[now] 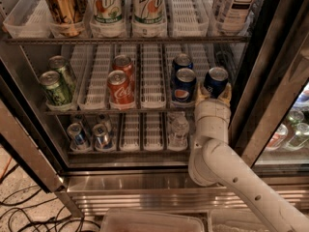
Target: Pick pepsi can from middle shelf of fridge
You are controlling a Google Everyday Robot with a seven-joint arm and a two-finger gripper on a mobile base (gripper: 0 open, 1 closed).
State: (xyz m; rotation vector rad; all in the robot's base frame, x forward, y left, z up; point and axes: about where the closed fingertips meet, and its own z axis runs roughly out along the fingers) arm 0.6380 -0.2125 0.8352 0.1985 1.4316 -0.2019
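Observation:
The fridge [145,180] stands open in front of me. Its middle shelf [152,88] holds white slotted lane trays. Two pepsi cans [184,84] stand one behind the other in a lane right of centre. A third pepsi can [216,80] sits at the shelf's right end, tilted slightly, between my fingers. My gripper [213,94] reaches up from the lower right on its white arm and is shut on this can at the shelf's front edge.
Two red cola cans [119,87] and two green cans [54,87] stand on the same shelf to the left. Tall cans and a bottle [147,4] fill the shelf above and small cans [77,134] the one below. The dark door frame [270,81] stands close on the right.

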